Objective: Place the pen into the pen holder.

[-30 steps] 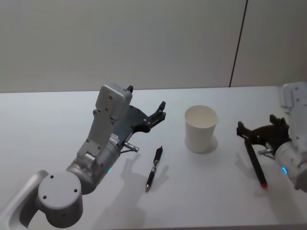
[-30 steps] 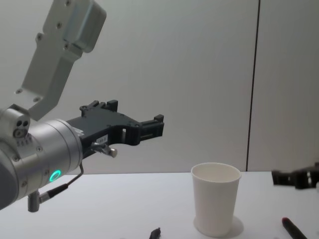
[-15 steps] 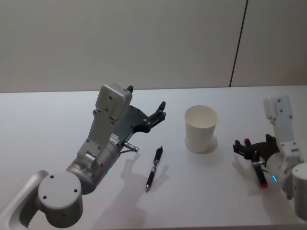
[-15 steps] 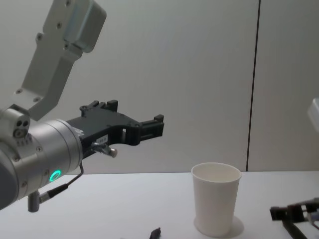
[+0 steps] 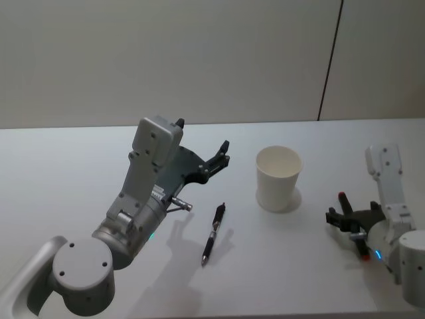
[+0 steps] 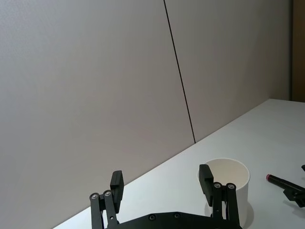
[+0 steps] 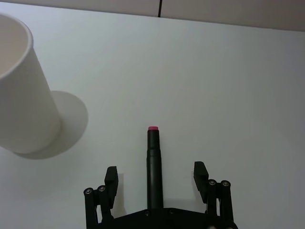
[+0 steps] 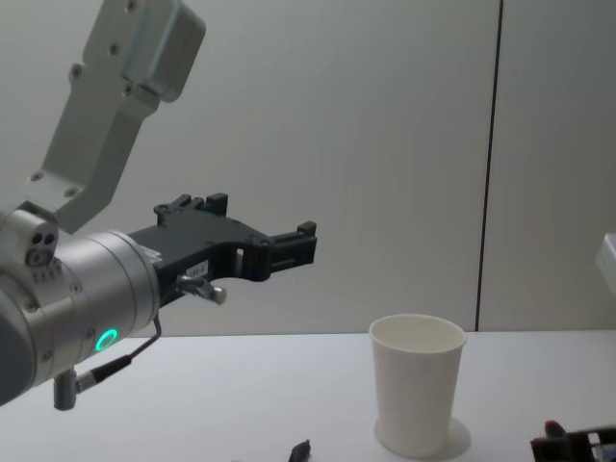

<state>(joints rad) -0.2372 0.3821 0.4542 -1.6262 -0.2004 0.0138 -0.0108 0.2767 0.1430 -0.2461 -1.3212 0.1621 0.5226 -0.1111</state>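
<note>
Now that the right gripper (image 7: 156, 170) has dropped low, right of the pen holder (image 5: 277, 178), its fingers (image 7: 111, 177) stand spread either side of the red-tipped pen (image 7: 153, 148) lying there, so a pinch looks due next. The left gripper (image 5: 222, 154) hangs raised and spread left of the pen holder, near a second pen (image 5: 212, 234).

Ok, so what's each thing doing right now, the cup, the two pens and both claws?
pen holder: standing upright, looks empty.
black pen: lying flat on the table, left of the pen holder, untouched.
red-tipped pen: lying flat on the table, between the right claw's fingers, not gripped.
left claw: open, held up above the table, empty.
right claw: open, down low, straddling the red-tipped pen.
</note>
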